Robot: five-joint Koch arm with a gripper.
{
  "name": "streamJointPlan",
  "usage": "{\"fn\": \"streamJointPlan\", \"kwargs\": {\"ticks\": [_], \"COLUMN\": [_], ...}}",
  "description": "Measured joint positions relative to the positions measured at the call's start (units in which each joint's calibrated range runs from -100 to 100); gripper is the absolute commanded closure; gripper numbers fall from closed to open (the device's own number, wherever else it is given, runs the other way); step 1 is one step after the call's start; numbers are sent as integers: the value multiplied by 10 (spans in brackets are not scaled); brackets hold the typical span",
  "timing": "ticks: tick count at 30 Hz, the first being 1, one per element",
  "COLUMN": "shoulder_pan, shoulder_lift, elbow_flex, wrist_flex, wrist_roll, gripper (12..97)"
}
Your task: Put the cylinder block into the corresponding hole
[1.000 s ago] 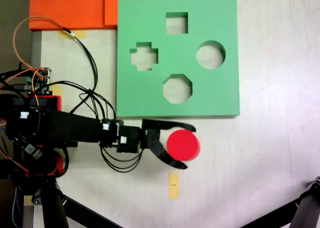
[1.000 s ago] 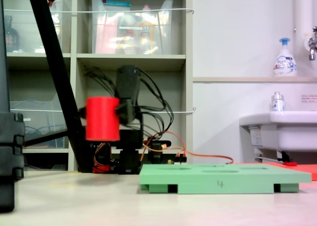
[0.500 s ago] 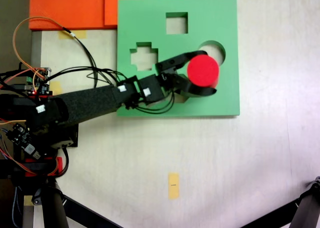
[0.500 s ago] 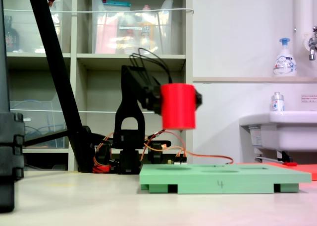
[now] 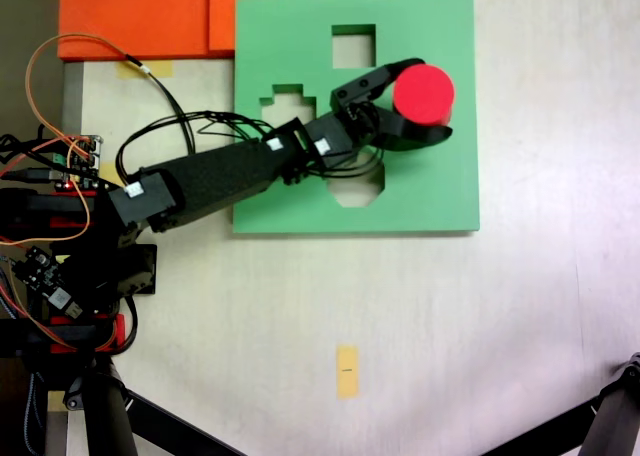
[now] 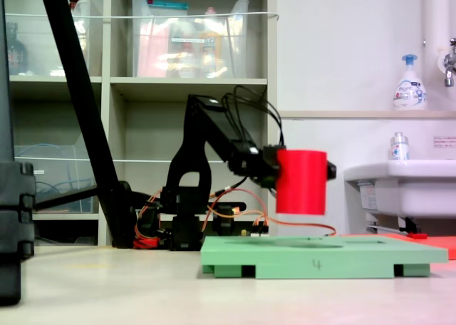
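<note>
The gripper (image 5: 418, 98) is pinching the red cylinder (image 5: 423, 90) w/ one jaw on each side of its round wall, so the block stays upright w/ its flat top facing up. That's prob. deliberate, since an upright block can drop straight into a cutout.

In the top-down fixed view the cylinder sits over the right part of the green board (image 5: 455, 191) and hides the round hole under it; only the square hole (image 5: 354, 46) on the far side, part of the cross hole (image 5: 288, 103) on the left and part of the octagon hole (image 5: 360, 186) nearer show. Whether it's centred on the round hole can't be told from above.

In the low side fixed view the cylinder (image 6: 301, 182) hangs above the board (image 6: 320, 256), a clear gap under its base, not touching. The arm (image 6: 214, 129) reaches out from its base at the left and dips down to the block.

Judgement: the carry is about done; what's left is lowering and release. Next move needs a straight descent w/ the block kept level. Risk: if slightly off, the foam edge catches the rim and the block tilts or rests on top of the board.
</note>
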Motion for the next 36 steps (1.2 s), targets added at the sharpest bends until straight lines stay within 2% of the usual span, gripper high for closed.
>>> {"fn": "streamJointPlan", "kwargs": {"ticks": [13,36], "shoulder_pan": [13,16], "shoulder_lift": [108,170], "elbow_flex": [68,86], "wrist_flex": [0,1], "wrist_roll": [-4,-6], "gripper": [690,675]}}
